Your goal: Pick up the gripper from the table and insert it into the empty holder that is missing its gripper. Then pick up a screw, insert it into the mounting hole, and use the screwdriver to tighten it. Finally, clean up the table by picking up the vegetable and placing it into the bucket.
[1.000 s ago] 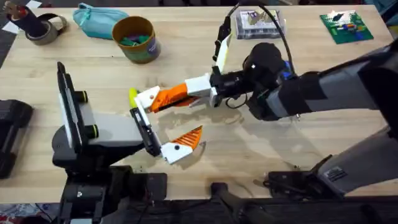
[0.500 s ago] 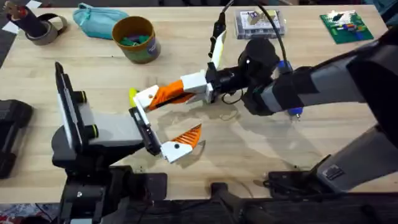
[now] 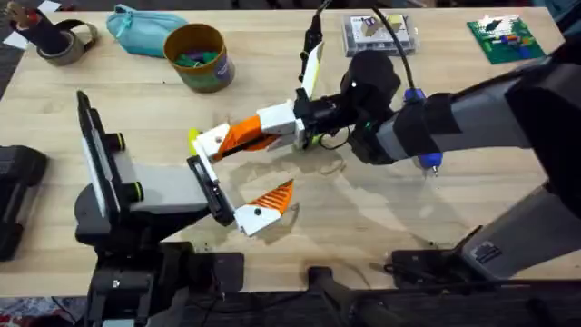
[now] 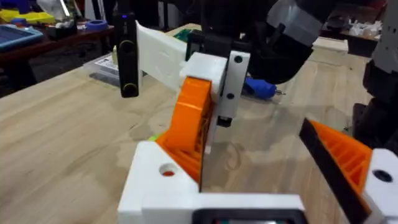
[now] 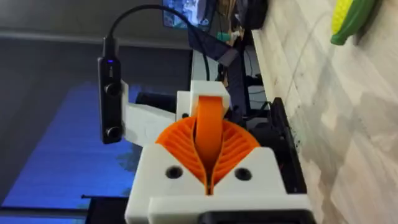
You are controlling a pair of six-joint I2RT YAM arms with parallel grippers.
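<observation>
Pale wooden table (image 3: 472, 209), holder (image 3: 211, 193) as landmark. Just beyond it, right gripper (image 3: 238, 137) clenched on the gripper (image 5: 209, 134). Left claw's state: open. Insertion step; it is in place at the mount, next needs letting go.

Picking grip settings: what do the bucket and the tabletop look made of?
The bucket: looks like matte mustard-yellow plastic or coated card, judging by its thin even wall and lack of gloss; I can't tell which. The tabletop: light wood, probably butcher-block, with visible grain and plank seams and a satin finish.
</observation>
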